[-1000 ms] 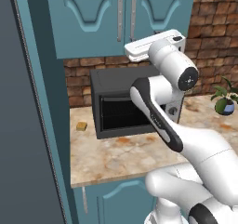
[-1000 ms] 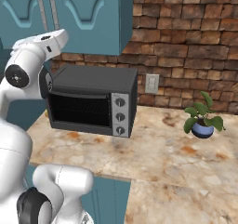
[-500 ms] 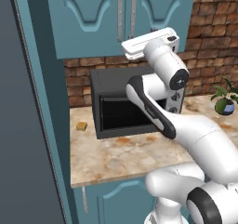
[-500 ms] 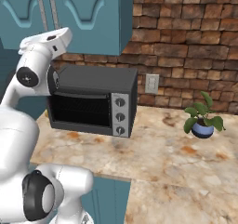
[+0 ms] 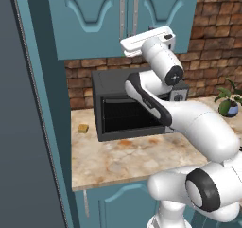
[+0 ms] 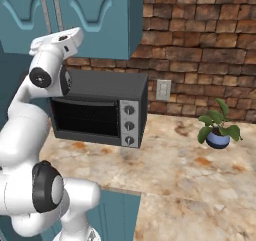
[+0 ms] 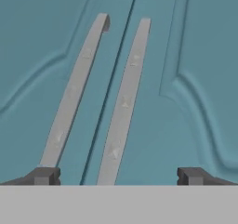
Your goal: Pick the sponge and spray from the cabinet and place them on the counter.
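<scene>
Our claw (image 7: 116,175) stands spread wide, holding nothing, right before the closed cabinet (image 5: 99,19), facing its two silver bar handles (image 7: 123,102). Compared with a second ago, we have raised the hand closer to the doors. Below, the toaster oven (image 6: 100,115) sits on the counter (image 6: 190,170).

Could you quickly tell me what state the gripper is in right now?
Gripper: open, holding nothing, fingertips apart in front of the closed cabinet doors and their handles.

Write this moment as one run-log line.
cabinet: doors shut | gripper: open, facing bar handles, holding nothing | sponge, spray: not yet fetched
</scene>
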Available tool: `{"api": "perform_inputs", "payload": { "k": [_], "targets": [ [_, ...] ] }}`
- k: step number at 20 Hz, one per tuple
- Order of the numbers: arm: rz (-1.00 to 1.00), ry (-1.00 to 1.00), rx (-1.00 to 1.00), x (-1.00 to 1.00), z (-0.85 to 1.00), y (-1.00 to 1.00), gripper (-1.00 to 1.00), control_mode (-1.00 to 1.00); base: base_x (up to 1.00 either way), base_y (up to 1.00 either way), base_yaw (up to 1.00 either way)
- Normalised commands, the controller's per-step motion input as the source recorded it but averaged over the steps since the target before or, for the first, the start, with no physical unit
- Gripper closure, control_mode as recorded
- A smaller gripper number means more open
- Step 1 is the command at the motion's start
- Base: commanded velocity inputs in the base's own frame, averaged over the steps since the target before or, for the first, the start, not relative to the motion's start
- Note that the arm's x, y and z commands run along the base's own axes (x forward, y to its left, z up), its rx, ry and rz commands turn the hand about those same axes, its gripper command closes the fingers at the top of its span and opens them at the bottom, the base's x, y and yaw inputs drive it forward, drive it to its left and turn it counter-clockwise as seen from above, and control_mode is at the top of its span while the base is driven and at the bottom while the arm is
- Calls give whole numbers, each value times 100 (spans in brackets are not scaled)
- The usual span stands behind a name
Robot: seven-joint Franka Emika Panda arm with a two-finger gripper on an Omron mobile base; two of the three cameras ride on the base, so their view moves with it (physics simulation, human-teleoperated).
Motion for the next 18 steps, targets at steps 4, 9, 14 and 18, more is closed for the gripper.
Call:
{"api": "perform_inputs", "payload": {
  "k": [4,9,14,18],
  "targets": [
    [0,0,0,38,0,3,-100,-100,0,0,0],
    [0,0,0,35,0,7,-100,-100,0,0,0],
    [0,0,0,31,0,17,-100,-100,0,0,0],
    [0,0,0,34,-3,24,100,-100,0,0,0]
  ]
}}
